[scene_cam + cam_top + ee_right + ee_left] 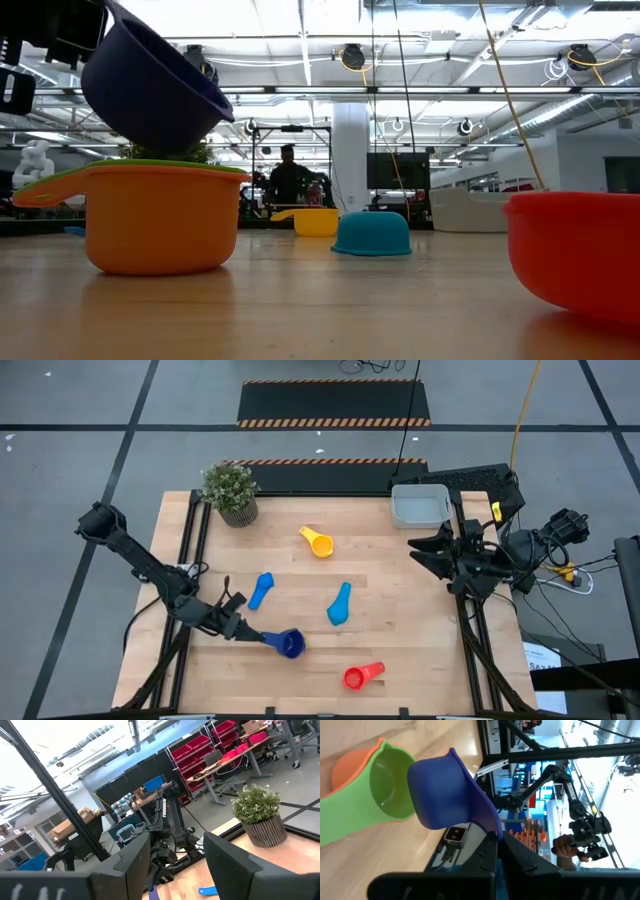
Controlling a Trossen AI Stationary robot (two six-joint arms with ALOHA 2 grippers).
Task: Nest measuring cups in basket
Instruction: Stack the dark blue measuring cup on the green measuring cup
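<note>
- We see the left gripper near the front of the table, left of centre, its fingers clamped on the handle of the dark blue cup.
- In the low view the dark blue cup hangs tilted in the air just above the green cup, which sits nested inside the orange cup; we cannot tell whether blue and green touch.
- The left wrist view shows the same: the dark blue cup held at its handle, the green cup inside the orange cup on the wood beside it.
- From above, the dark blue cup hides that nested pair.
- The red cup lies near the front edge, right of the dark blue one.
- Two light blue cups lie mid-table, one to the left, the other to the right, mouth down.
- The yellow cup lies farther back, near the centre.
- The basket stands at the back right corner; we see no cup in it.
- The right gripper waits over the right edge of the table, just in front of the basket, its fingers spread apart and holding nothing.
- A potted plant stands at the back left.
- In the low view a person stands in the room far beyond the table.
</note>
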